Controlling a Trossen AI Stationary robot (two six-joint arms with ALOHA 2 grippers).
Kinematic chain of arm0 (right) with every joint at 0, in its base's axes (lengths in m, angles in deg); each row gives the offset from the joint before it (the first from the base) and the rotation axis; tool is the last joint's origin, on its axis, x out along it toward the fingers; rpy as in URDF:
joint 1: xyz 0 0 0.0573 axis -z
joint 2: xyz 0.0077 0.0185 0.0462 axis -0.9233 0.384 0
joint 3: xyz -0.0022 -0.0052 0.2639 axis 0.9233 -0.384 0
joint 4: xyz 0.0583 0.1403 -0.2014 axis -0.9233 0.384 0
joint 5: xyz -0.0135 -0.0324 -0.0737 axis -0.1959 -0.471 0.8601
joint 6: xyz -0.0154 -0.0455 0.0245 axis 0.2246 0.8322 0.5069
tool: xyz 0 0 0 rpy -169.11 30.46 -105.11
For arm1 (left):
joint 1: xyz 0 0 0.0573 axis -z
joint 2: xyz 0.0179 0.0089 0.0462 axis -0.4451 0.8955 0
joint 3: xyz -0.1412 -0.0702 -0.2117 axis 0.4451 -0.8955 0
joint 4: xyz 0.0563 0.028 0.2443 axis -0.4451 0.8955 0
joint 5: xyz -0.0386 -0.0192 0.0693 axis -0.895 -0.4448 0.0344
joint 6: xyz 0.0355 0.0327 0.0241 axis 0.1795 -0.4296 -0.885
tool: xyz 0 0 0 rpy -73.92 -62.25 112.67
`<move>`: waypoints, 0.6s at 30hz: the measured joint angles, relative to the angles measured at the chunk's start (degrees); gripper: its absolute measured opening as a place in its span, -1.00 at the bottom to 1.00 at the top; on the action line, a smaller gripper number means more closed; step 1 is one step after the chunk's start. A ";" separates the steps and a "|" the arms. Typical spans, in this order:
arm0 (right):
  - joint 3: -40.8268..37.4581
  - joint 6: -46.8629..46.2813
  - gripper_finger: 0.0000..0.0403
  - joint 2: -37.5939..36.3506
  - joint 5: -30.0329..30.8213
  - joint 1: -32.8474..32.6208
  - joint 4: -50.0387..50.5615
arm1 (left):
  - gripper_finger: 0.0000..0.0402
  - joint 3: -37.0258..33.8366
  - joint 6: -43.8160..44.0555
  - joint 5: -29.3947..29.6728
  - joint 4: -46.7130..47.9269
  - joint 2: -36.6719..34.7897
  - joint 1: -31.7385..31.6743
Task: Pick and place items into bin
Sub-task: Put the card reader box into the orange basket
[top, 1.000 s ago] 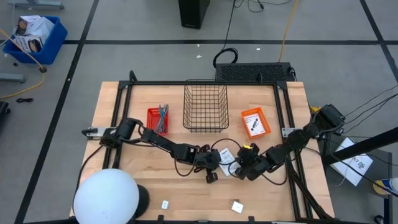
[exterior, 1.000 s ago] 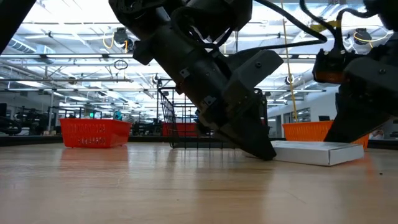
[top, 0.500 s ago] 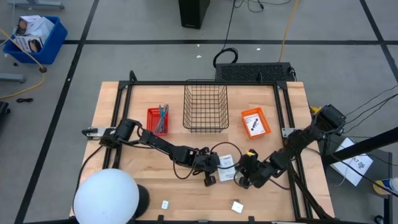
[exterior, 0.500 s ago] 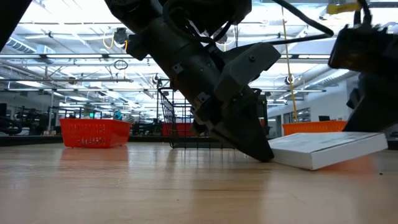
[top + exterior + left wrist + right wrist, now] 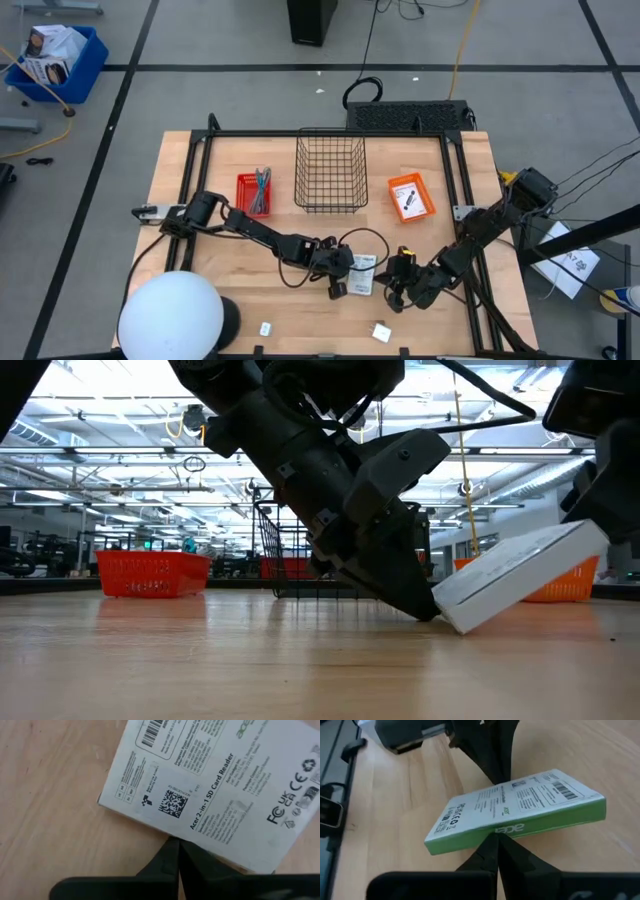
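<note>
white box point(image 5: 215, 785), "Acer 2-in-1 SD Card Reader"

Both arms low, left tool point(image 5: 338, 290) and right tool point(image 5: 392, 297) closed.

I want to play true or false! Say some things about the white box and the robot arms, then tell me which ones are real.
1. The white box lies flat on the table. False: it is tilted, with one edge on the wood and the other edge raised.
2. The box has "SD Card Reader" printed on it. True.
3. The box is inside the wire basket. False: it is out on the table, in front of the basket, between the two end effectors.
4. The left end effector has its fingers shut, right at the box's edge. True.
5. The right end effector is wide open. False: its fingers are shut together under the box's green side.
</note>
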State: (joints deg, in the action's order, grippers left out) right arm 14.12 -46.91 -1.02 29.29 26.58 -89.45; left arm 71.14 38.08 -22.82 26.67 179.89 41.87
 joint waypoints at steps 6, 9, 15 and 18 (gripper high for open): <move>-0.06 0.72 -1.00 0.04 1.50 0.00 0.41 | -0.90 -0.01 0.90 -0.15 -0.05 0.02 0.02; -0.11 0.72 -1.00 0.07 1.71 0.00 0.38 | -0.91 -0.02 0.94 -0.11 -0.13 0.02 0.22; -0.13 1.63 -1.00 0.09 1.74 0.07 -1.21 | -0.95 -0.02 1.36 0.17 -0.25 0.02 0.73; -0.10 3.62 -1.00 0.11 2.47 0.19 -4.65 | -0.90 -0.02 1.99 0.15 -0.23 0.03 0.77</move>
State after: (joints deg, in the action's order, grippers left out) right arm 14.02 -43.29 -0.91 31.76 26.76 -94.10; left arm 71.11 40.07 -22.67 26.43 179.92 42.64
